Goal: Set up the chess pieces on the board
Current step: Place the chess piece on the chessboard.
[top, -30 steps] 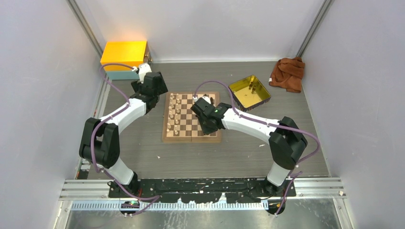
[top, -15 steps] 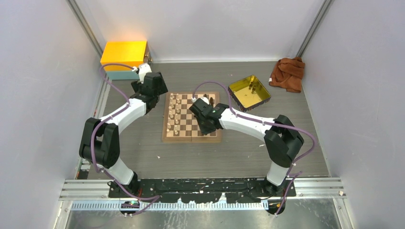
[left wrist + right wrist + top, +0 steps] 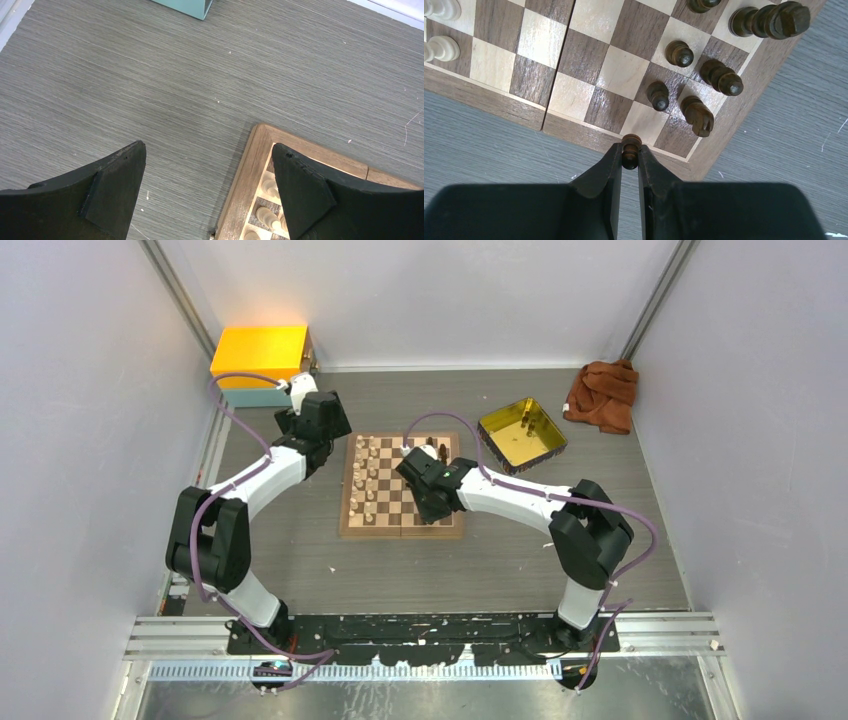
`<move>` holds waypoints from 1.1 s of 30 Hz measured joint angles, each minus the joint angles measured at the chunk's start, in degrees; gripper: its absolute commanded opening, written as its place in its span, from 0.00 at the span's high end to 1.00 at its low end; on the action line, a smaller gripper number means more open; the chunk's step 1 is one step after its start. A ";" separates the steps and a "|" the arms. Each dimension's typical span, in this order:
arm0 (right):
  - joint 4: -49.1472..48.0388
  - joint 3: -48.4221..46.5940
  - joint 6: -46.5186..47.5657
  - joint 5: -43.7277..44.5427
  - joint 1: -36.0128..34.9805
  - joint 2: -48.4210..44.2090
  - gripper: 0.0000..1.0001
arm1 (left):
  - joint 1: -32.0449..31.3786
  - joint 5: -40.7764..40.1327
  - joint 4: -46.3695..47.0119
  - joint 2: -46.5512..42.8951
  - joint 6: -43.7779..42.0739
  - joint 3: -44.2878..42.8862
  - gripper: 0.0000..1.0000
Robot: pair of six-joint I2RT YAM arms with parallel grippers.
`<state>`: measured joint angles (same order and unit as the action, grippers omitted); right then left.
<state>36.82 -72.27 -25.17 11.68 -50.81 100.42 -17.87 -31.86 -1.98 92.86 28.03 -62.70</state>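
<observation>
Dark-brown turned piece (image 3: 630,159) gripped in R pincer (image 3: 628,150) over board's (image 3: 491,65) tan edge; more dark men (image 3: 679,53) nearby, cream ones (image 3: 441,48) opp. side. L pincer (image 3: 209,150) spread wide, empty.

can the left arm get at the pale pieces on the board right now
Probably yes. The left claw is open and empty, just off a corner of the board, with pale pieces close by. Nothing lies between, and the right arm is over the other side.
</observation>
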 measured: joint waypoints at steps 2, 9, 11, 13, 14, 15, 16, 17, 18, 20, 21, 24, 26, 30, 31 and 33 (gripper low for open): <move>-0.17 0.22 0.00 0.00 0.24 0.02 0.98 | 0.00 0.00 0.00 0.00 0.00 0.00 0.04; -0.63 0.94 0.02 0.00 0.74 0.33 0.98 | 0.00 0.00 0.00 0.00 0.00 0.00 0.04; -0.81 0.96 0.13 0.02 0.81 0.52 0.99 | 0.00 0.00 0.00 0.00 0.00 0.00 0.04; -0.87 0.98 0.26 0.02 0.87 0.74 0.98 | 0.00 0.00 0.00 0.00 0.00 0.00 0.04; -0.94 0.98 0.42 0.02 0.94 0.87 0.98 | 0.00 0.00 0.00 0.00 0.00 0.00 0.04; -1.01 0.98 0.50 0.02 0.96 0.98 0.99 | 0.00 0.00 0.00 0.00 0.00 0.00 0.04; -1.05 0.98 0.63 0.02 1.07 1.11 0.98 | 0.00 0.00 0.00 0.00 0.00 0.00 0.04; -1.11 0.98 0.74 0.00 1.07 1.22 0.98 | 0.00 0.00 0.00 0.00 0.00 0.00 0.04; -1.20 0.98 0.83 0.00 1.09 1.36 0.99 | 0.00 0.00 0.00 0.00 0.00 0.00 0.04; -1.31 0.98 0.98 0.02 1.16 1.42 0.98 | 0.00 0.00 0.00 0.00 0.00 0.00 0.04; -1.33 0.98 1.03 0.00 1.16 1.42 0.98 | 0.00 0.00 0.00 0.00 0.00 0.00 0.04; -1.42 0.98 1.09 0.02 1.18 1.46 0.98 | 0.00 0.00 0.00 0.00 0.00 0.00 0.04; -1.44 0.98 1.14 0.02 1.29 1.46 0.98 | 0.00 0.00 0.00 0.00 0.00 0.00 0.04; -1.46 0.98 1.27 0.00 1.44 1.49 0.97 | 0.00 0.00 0.02 0.00 0.00 0.00 0.03; -1.46 0.96 1.27 0.00 1.44 1.49 0.94 | 0.00 -0.02 0.00 0.00 0.00 0.00 0.04; -1.46 0.98 1.27 0.00 1.44 1.51 0.88 | 0.00 0.00 0.00 0.00 0.00 0.00 0.03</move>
<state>35.35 -71.29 -23.90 11.68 -49.36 101.93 -17.87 -31.86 -1.98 92.86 28.03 -62.70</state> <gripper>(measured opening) 0.216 0.966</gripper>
